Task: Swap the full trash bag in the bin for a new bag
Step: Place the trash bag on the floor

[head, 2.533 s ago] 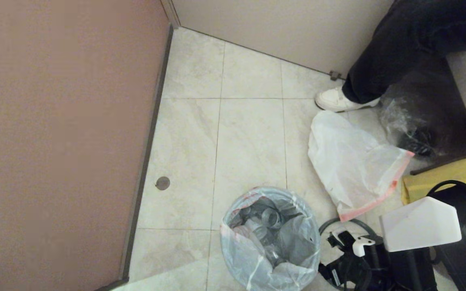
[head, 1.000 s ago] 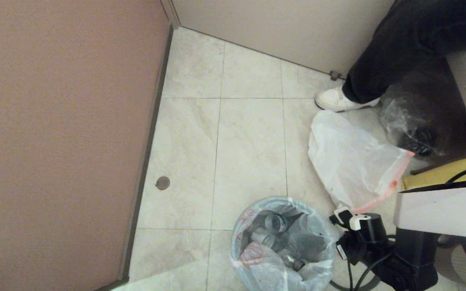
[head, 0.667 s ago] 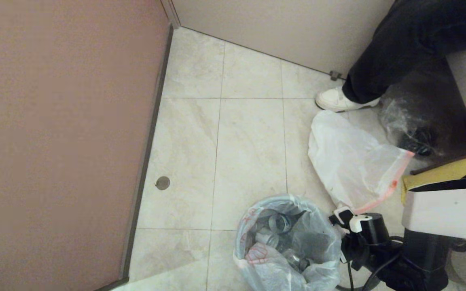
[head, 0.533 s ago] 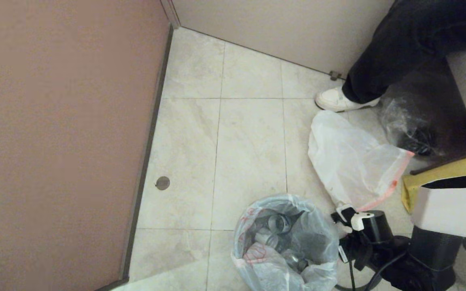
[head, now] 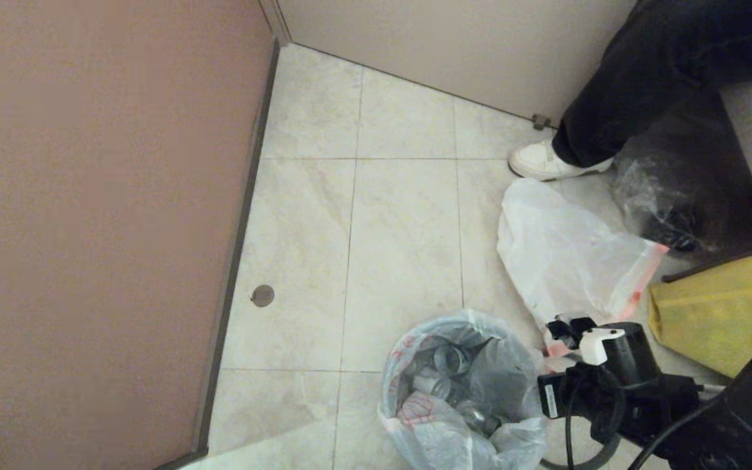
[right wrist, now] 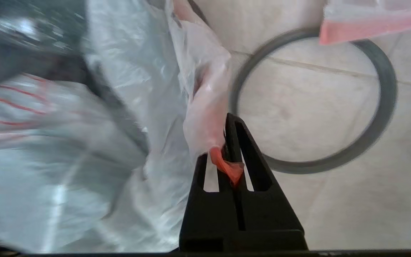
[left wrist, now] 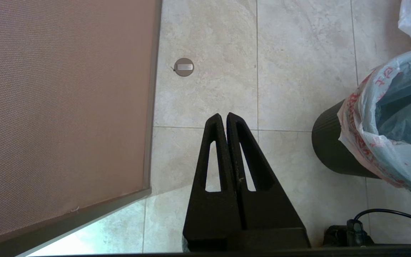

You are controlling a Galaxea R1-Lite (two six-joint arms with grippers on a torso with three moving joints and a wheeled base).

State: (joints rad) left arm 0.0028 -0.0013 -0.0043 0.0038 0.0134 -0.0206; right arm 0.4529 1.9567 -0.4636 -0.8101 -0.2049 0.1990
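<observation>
While the left claw (left wrist: pixel 224 119) hangs pressed shut and holding nothing over the pale tiled floor (head: pixel 402 235), the right claw (right wrist: pixel 229 142) is pinched tight on the orange-red string edge of the full trash bag (head: pixel 464 391), a bulky see-through white plastic sack lumpy with grey clear bottles. That sack sits in the small round black plastic bin (left wrist: pixel 334 153), just beside the right claw, on the side toward the left arm. In the right wrist view a little twist of the orange-red edge pokes out between the two black fingers, and the white plastic stretches away from them toward the sack. A thin grey plastic ring (right wrist: pixel 380 117) lies flat on the floor just past the right claw's tips. Next to that, touching the floor, lies the new bag (head: pixel 565 261), a thin flat white see-through plastic bag with an orange-red edge; it spreads out just beyond the right claw, away from the robot. A big yellow bag (head: pixel 722 313) lies near the right claw on its outer side. Farther off than the flat bag sit a clear shiny bag with dark lumps (head: pixel 663 202) and a white shoe (head: pixel 546 162) under a black trouser leg. A brown wall panel (left wrist: pixel 62 107) stands beside the left claw on its outer side, and a small round metal disc (left wrist: pixel 184 66) is set in the floor ahead of that claw's tips.
</observation>
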